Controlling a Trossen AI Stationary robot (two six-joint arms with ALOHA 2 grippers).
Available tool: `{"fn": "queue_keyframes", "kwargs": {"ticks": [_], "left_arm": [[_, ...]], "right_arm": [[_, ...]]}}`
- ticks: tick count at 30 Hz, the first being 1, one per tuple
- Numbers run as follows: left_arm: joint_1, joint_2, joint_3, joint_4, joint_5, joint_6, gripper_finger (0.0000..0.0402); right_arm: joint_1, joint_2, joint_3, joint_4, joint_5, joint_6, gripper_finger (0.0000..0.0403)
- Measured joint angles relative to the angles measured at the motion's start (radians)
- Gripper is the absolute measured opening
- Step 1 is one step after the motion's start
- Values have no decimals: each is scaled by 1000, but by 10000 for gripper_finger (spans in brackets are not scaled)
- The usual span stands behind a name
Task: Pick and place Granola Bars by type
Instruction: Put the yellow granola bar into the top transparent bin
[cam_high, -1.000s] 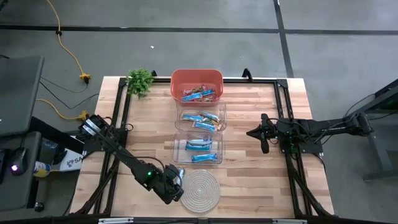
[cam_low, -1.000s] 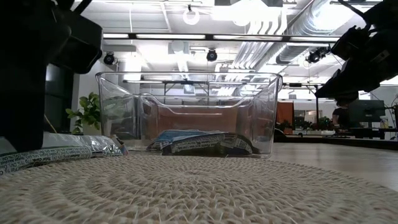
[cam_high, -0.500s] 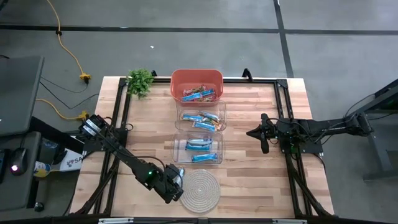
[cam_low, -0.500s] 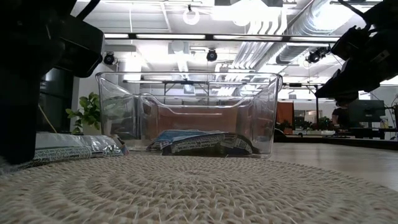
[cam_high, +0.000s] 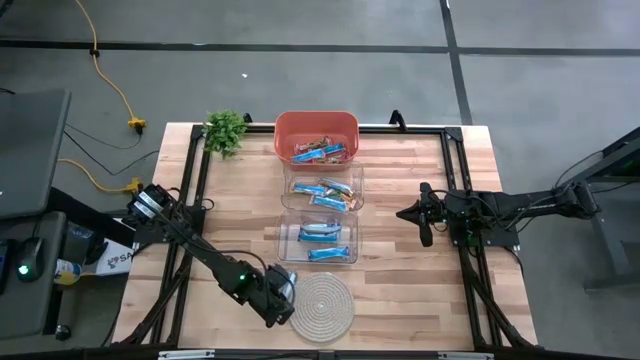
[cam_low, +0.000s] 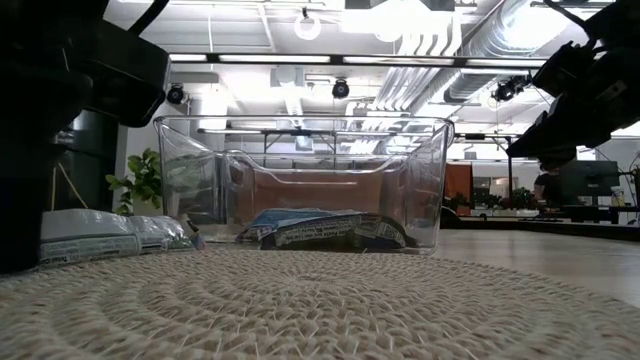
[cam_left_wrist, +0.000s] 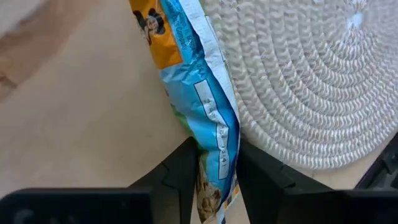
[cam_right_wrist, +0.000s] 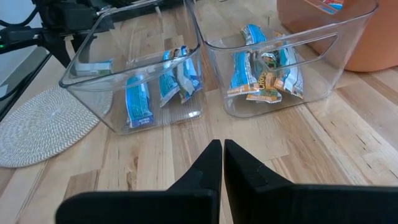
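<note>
Left gripper (cam_left_wrist: 214, 163) pinches a light blue granola bar (cam_left_wrist: 202, 106) lying at the woven coaster's (cam_high: 326, 305) edge. Both clear bins (cam_high: 319, 240) already hold sorted bars; the orange tub (cam_high: 316, 137) holds more, so much remains. Right gripper (cam_right_wrist: 222, 163) waits closed, empty, beside the bins.

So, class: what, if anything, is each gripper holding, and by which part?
The left gripper pinches a blue granola bar near one end; the right gripper holds nothing.
</note>
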Motion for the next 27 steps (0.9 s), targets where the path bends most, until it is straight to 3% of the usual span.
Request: {"fn": "queue_keyframes", "kwargs": {"ticks": [5,16,27], "left_arm": [[-2,2,19,0,71,35,100],[-2,-65,81,0,91,185,100],[-1,-211,82,248,177,463,100]], "right_arm": [[0,0,0,0,0,0,0],[0,1,0,1,0,0,0],[0,0,0,1,0,0,0]]}}
